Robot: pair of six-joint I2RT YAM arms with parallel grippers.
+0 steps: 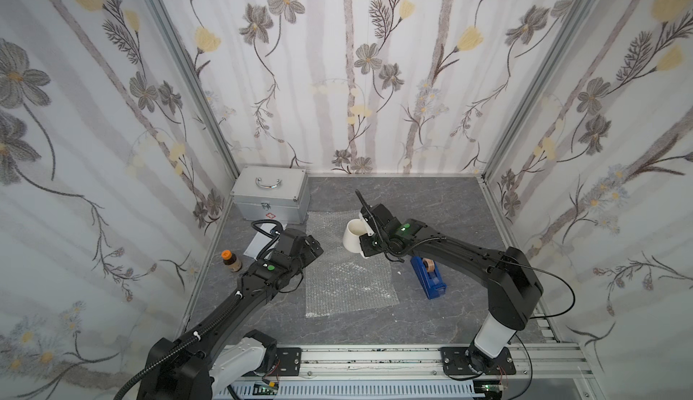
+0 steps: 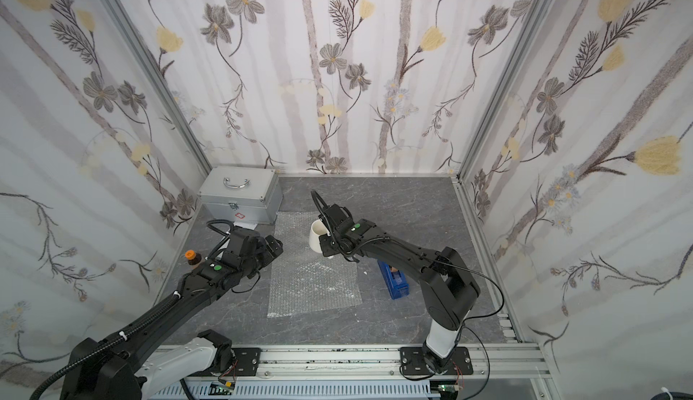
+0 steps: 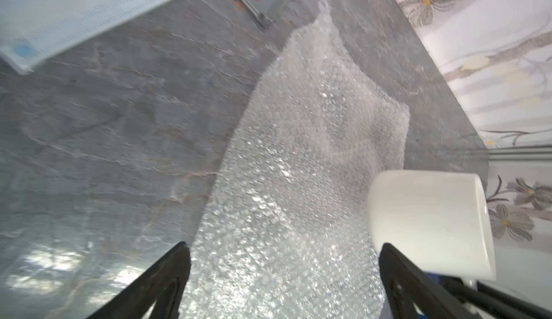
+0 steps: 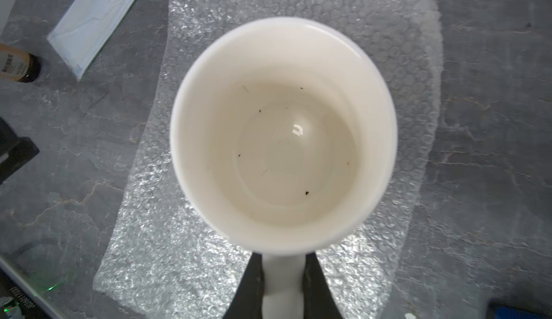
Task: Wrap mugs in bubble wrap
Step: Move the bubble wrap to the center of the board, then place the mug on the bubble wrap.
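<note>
A cream-white mug (image 1: 353, 237) (image 2: 318, 239) hangs tilted above the far part of the bubble wrap (image 1: 348, 280) (image 2: 311, 285), which lies flat on the grey table. My right gripper (image 4: 283, 262) (image 1: 368, 245) is shut on the mug's handle (image 4: 283, 287), and the right wrist view looks straight into the empty mug (image 4: 283, 135). My left gripper (image 3: 283, 247) (image 1: 313, 249) (image 2: 273, 246) stands open at the wrap's left edge, holding nothing. In the left wrist view the mug (image 3: 430, 222) hangs just beyond one finger, over the bubble wrap (image 3: 298, 168).
A silver case (image 1: 270, 194) (image 2: 240, 192) stands at the back left. A face mask (image 4: 98, 21) (image 3: 74, 12) and a brown bottle with an orange cap (image 1: 231, 261) (image 2: 192, 258) lie left of the wrap. A blue tape dispenser (image 1: 427, 278) (image 2: 393, 282) sits to its right. Papered walls enclose three sides.
</note>
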